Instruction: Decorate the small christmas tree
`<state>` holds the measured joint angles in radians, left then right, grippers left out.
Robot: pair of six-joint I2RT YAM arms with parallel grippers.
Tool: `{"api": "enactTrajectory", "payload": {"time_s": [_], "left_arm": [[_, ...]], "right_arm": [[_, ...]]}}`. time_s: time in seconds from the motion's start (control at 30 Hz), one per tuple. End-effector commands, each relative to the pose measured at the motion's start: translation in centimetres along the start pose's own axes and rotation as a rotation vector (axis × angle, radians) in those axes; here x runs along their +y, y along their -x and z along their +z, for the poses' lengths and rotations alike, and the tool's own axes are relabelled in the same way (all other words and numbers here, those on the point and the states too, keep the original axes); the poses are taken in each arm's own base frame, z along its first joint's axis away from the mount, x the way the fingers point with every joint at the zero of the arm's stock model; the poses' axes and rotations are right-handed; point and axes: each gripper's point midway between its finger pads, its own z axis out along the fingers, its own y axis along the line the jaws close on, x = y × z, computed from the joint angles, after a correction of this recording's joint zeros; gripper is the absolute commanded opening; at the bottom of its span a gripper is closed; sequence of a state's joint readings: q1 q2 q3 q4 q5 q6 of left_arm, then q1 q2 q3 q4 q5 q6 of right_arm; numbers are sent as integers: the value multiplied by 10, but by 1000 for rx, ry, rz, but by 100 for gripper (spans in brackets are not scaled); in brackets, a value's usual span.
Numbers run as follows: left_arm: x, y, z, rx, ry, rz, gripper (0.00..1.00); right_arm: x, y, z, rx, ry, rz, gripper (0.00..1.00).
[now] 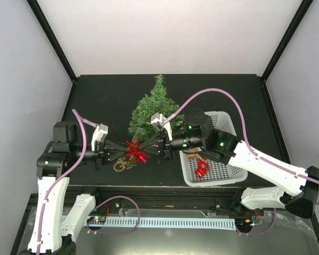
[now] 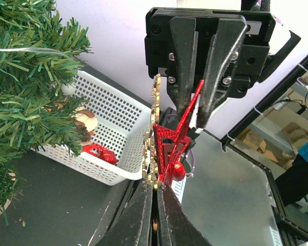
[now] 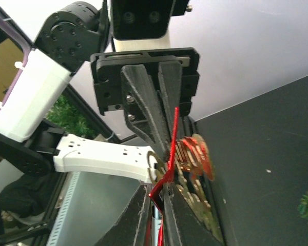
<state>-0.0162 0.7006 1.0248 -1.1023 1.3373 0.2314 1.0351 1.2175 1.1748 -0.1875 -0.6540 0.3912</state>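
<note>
The small christmas tree [image 1: 151, 109] stands at the back middle of the black table, left of the white basket [image 1: 223, 172]. In front of the tree my two grippers meet tip to tip. Between them is a red glitter star [image 1: 137, 151]. My left gripper [image 1: 128, 150] is shut on the star [image 2: 172, 148] together with a gold glitter ornament [image 2: 153, 128], which hangs below it [image 1: 123, 165]. From the other side my right gripper [image 3: 156, 188] is closing on a point of the star [image 3: 161, 182]. The tree's branches [image 2: 25, 87] fill the left of the left wrist view.
The basket [image 2: 118, 123] holds a red ornament [image 1: 202, 168] and a brown pine-cone piece [image 1: 193, 155]. Purple cables arch over both arms. White walls with black frame posts close in the table at the back and sides.
</note>
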Motion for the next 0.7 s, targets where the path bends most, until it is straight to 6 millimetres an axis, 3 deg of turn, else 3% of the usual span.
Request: {"api": "enactTrajectory", "payload": {"time_s": [0.0,0.13,0.4,0.67], "left_arm": [[-7,7,-1,-19,-34,29,2],[-7,8,-1,-21,-31,32,1],[-6,7,-2,-27,-22,33,2],[-4,7,-3,-34,-12,34,2]], "right_arm": [[-9,-11,-1,37,-69,14,7],[-20,-12,-3,32,-132,15,1],[-29,-7,-9,4,-205,10,1],[-26,2,-25,-33,-257,-21,1]]}}
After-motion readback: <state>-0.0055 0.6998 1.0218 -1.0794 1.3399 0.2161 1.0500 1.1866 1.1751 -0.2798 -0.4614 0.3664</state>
